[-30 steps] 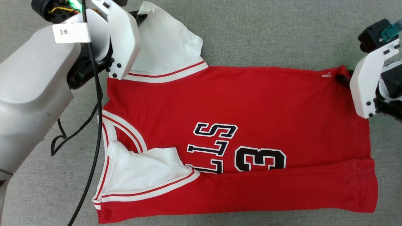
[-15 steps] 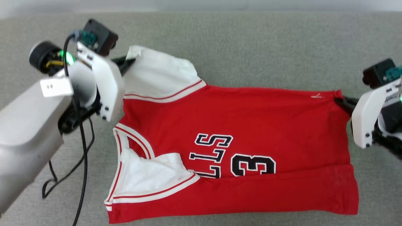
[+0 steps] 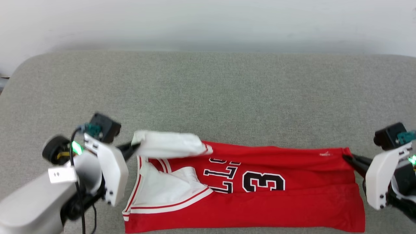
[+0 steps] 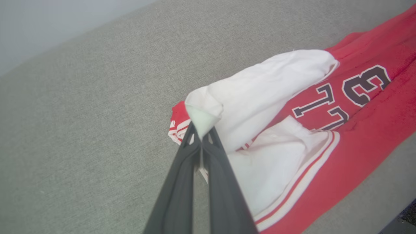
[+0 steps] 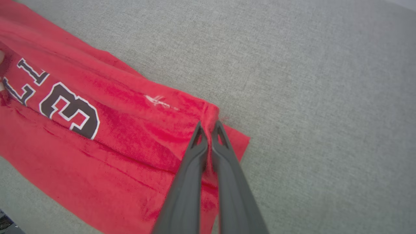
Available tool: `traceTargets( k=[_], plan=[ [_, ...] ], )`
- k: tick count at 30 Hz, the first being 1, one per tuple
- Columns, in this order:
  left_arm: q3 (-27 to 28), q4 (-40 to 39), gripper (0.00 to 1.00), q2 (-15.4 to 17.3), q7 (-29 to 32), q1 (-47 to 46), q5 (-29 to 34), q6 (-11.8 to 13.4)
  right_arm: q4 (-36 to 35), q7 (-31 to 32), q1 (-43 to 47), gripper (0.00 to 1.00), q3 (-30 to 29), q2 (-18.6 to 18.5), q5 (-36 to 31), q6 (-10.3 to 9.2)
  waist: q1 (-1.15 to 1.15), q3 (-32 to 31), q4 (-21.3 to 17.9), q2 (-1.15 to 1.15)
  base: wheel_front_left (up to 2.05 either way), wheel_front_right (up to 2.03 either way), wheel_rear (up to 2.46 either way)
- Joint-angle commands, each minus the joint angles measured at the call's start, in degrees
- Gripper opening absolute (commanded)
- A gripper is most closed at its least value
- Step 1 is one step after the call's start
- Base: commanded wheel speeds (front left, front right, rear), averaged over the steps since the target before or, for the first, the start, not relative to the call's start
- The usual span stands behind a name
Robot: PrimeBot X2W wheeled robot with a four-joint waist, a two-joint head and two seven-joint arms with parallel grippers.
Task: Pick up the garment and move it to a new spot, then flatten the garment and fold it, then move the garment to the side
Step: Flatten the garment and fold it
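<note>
On grey surface (image 3: 208, 97), garment (image 3: 292, 201) along near edge, near strip folded over. Far edge lifted, looks mid-fold. Pinched shut: left gripper (image 3: 131, 149) on sleeve (image 3: 169, 148), right gripper (image 3: 346, 157) on hem corner (image 5: 237, 139). Remaining: finish fold, move aside.

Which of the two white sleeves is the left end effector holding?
The far sleeve, raised and pinched at its tip by the left end effector; the near sleeve lies flat on the garment.
</note>
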Motion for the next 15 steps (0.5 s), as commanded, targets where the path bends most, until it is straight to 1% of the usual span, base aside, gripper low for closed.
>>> traceTargets(
  k=[1, 4, 6, 7, 11, 15],
  plan=[
    [-0.3, -0.6, 0.0, 0.3, -0.3, 1.4, -0.3, 0.5, -0.5, -0.3, 1.3, 0.0, -0.4, -0.3, 0.2, -0.09, 0.01, -0.6, 0.2, 0.0, 0.0, 0.0, 0.0],
    [-0.5, -2.7, 0.0, 1.9, -1.5, 5.2, -1.6, 2.4, -2.5, -0.1, 5.4, 0.0, -2.0, -0.7, 0.4, -0.09, 0.01, -1.1, 0.3, 0.0, 0.0, 0.0, 0.0],
    [-0.8, -3.7, 0.0, 2.1, -2.2, 7.7, -2.5, 3.3, -3.6, 0.1, 7.9, 0.0, -3.2, -0.7, 0.5, -0.09, 0.01, -1.3, 0.4, 0.0, 0.0, 0.0, 0.0],
    [-1.1, -4.2, 0.0, 2.1, -3.2, 10.4, -3.9, 4.3, -5.1, 0.9, 11.1, 0.0, -4.7, -0.2, -0.1, -0.09, 0.01, -0.9, 0.3, 0.0, 0.0, 0.0, 0.0],
    [-1.4, -2.3, 0.0, 0.9, -4.4, 12.9, -5.4, 4.7, -5.8, 2.3, 13.8, 0.0, -6.1, 1.2, -0.9, -0.09, 0.01, 0.2, -0.1, 0.0, 0.0, 0.0, 0.0],
    [-1.7, 1.1, 0.0, -0.9, -5.4, 13.9, -5.9, 4.0, -4.6, 2.9, 14.8, 0.0, -6.9, 2.7, -1.9, -0.09, 0.01, 1.2, -0.4, 0.0, 0.0, 0.0, 0.0]
  ],
)
